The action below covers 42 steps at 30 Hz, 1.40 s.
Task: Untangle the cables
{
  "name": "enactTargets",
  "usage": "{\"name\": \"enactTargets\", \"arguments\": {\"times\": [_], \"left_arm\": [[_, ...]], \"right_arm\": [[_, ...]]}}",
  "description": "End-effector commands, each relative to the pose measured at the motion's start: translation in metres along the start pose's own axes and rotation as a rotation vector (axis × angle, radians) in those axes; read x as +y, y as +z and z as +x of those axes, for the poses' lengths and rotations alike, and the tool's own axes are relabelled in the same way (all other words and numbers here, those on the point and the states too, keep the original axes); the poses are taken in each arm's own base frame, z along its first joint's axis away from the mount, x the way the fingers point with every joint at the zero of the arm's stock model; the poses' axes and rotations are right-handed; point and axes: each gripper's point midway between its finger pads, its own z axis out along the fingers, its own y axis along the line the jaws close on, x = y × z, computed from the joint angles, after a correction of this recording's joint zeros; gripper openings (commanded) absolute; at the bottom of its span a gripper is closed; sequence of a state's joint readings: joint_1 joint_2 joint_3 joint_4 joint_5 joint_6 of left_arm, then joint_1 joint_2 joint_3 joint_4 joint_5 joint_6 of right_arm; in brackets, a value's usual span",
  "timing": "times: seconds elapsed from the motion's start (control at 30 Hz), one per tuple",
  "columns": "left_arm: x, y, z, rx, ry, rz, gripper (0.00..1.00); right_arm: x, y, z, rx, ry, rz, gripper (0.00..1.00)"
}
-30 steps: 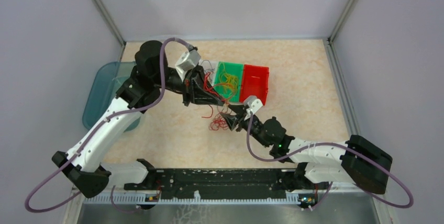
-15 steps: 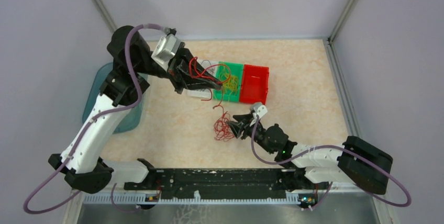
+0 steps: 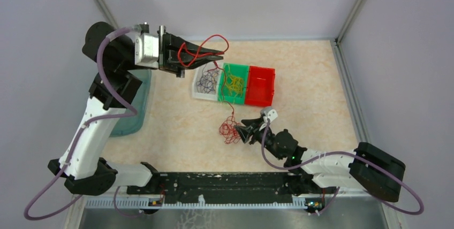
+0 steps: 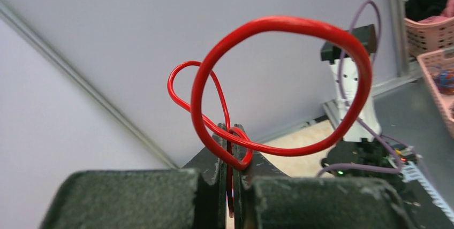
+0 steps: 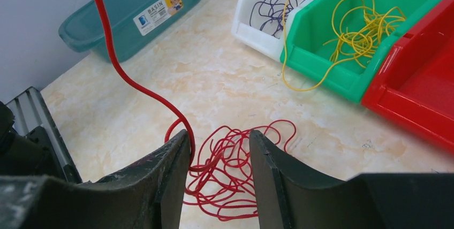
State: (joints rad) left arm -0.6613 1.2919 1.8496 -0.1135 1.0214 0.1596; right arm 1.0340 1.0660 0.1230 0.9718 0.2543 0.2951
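My left gripper (image 3: pixel 217 55) is raised high over the back left of the table and is shut on a red cable (image 3: pixel 206 46), which loops past its fingertips (image 4: pixel 231 132) in the left wrist view (image 4: pixel 278 79). The strand runs down to a red tangle (image 3: pixel 229 131) on the table. My right gripper (image 3: pixel 242 130) is open just right of that tangle; in the right wrist view the tangle (image 5: pixel 235 170) lies between its fingers and the taut strand (image 5: pixel 123 74) runs along the left finger (image 5: pixel 168 170).
A white bin (image 3: pixel 206 83) with dark cables, a green bin (image 3: pixel 234 83) with yellow cables and a red bin (image 3: pixel 260 85) stand side by side behind the tangle. A teal basin (image 3: pixel 126 116) sits at the left edge.
My left gripper rose with the red cable, pulling a strand up out of the tangle. My right gripper slid slightly down beside the tangle.
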Motion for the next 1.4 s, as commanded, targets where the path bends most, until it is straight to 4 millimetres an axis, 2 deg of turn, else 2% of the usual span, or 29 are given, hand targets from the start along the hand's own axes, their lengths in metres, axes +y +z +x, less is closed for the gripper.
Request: {"name": "enactTargets", "arguments": {"times": [0.0,0.3,0.47,0.77,0.87,1.0,1.1,1.23,1.3,1.37], "left_arm": [[0.026,0.000,-0.039,-0.066,0.246,-0.107,0.00],[0.054,-0.004,-0.108,-0.168,0.520,-0.221,0.00],[0.056,-0.007,-0.143,-0.229,0.631,-0.244,0.00],[0.060,-0.020,-0.187,-0.308,0.853,-0.340,0.00],[0.060,-0.020,-0.188,-0.297,0.881,-0.337,0.00],[0.056,-0.019,-0.173,-0.255,0.877,-0.308,0.00],[0.053,-0.018,-0.161,-0.230,0.853,-0.289,0.00],[0.050,-0.017,-0.148,-0.208,0.821,-0.267,0.00],[0.049,-0.016,-0.142,-0.200,0.803,-0.259,0.00],[0.050,-0.015,-0.138,-0.195,0.788,-0.253,0.00]], "right_arm": [[0.004,0.000,-0.003,-0.012,0.026,-0.010,0.46],[0.006,0.006,0.020,0.050,0.062,-0.017,0.45],[0.003,0.005,0.031,0.074,0.083,-0.001,0.41],[-0.009,-0.004,0.042,0.096,0.101,0.045,0.36],[-0.004,-0.006,0.037,0.077,0.116,0.016,0.38],[0.012,-0.006,0.003,0.002,0.104,-0.046,0.55],[0.030,-0.004,-0.044,-0.069,0.038,-0.101,0.64],[0.071,-0.006,-0.123,-0.202,-0.058,-0.253,0.70],[0.098,-0.005,-0.150,-0.227,-0.096,-0.360,0.72],[0.120,0.000,-0.168,-0.231,-0.122,-0.443,0.76]]}}
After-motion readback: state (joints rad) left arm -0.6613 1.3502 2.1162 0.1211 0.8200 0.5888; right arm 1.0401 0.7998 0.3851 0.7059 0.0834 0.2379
